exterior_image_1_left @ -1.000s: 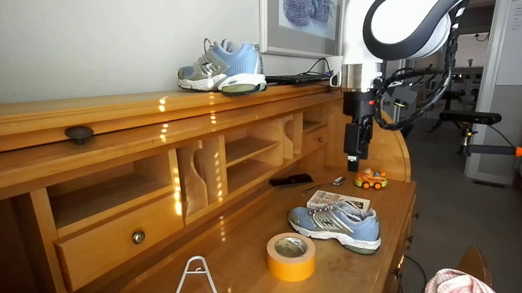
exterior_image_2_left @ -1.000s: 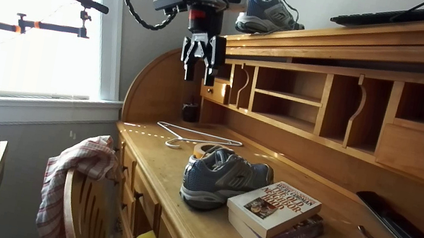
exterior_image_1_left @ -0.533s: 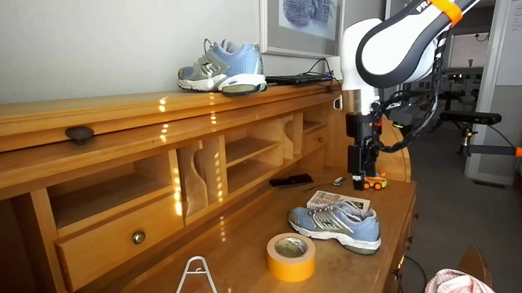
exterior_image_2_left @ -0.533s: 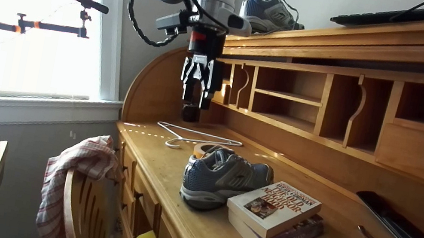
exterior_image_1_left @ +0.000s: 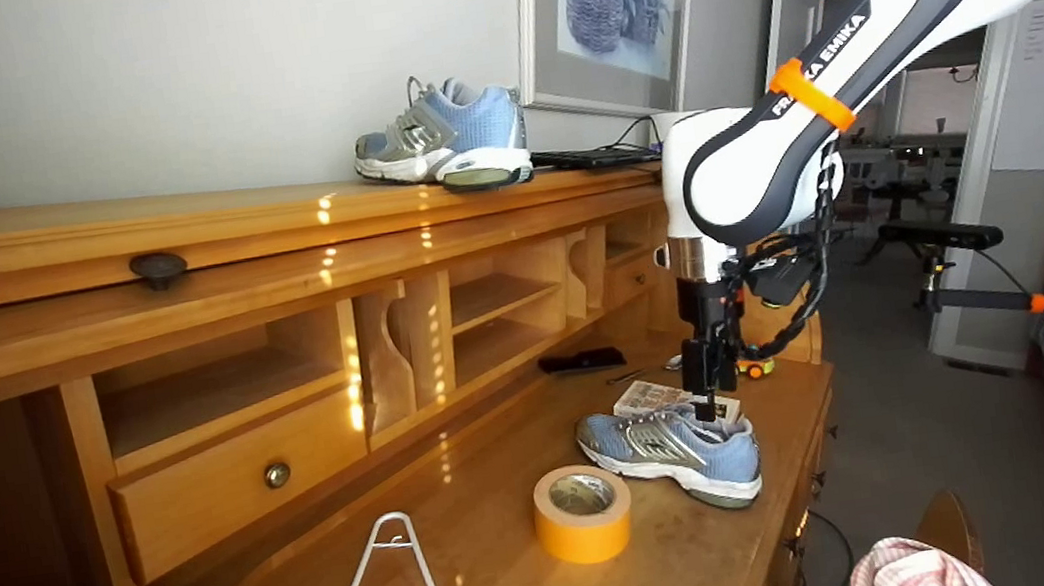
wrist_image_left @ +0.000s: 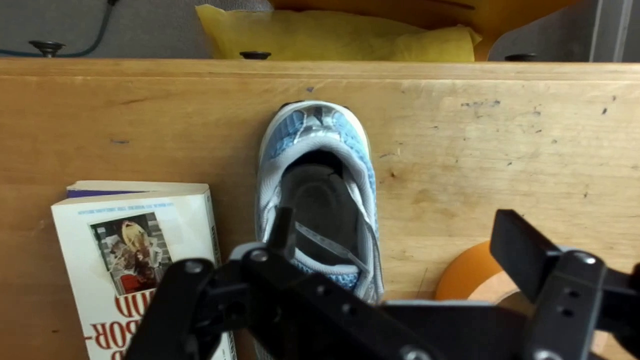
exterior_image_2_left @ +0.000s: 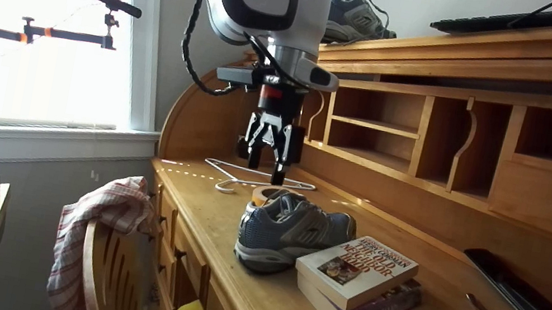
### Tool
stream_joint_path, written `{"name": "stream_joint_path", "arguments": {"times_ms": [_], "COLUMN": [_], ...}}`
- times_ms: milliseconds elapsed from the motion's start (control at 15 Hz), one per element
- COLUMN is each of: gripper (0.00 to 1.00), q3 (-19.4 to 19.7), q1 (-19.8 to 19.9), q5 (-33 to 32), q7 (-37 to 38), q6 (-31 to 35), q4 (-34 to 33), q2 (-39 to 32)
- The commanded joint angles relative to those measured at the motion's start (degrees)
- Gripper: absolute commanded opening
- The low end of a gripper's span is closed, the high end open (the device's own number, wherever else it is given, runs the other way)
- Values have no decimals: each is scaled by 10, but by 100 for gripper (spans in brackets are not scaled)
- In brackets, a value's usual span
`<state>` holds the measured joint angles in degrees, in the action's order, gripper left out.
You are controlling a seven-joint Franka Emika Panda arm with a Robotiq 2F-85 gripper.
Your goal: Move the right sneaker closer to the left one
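The claw (exterior_image_2_left: 265, 169) has come down (2 fingers (exterior_image_2_left: 278, 176) spread wide), above the sneaker (exterior_image_1_left: 673, 461) near the tape (exterior_image_1_left: 585, 535).

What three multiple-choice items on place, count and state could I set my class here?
1. What lies between the rectangular paperback stack and the round orange tape roll?
A. metal spoon
B. white hanger
C. blue-and-grey mesh running shoe

2. How many such shoes show?
A. one
B. two
C. four

3. How is the black gripper?
A. open
B. shut on shoe
C. shut on tape

1 C: seen in the wrist view.
2 B: a matching shoe stands on the wooden upper ledge.
3 A: its jaws stand apart, gripping nothing.
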<state>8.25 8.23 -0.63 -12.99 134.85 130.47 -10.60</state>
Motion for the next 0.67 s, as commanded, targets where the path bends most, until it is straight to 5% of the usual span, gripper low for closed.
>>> {"name": "stream_joint_path", "arguments": {"times_ms": [0, 600], "gripper": [100, 100], "q3": [-8, -22], "q1": [16, 20], "q5": [21, 4], "q7": [-29, -52], "q6": [-4, 33], "q4": [-35, -46], "q2": [-46, -89]}}
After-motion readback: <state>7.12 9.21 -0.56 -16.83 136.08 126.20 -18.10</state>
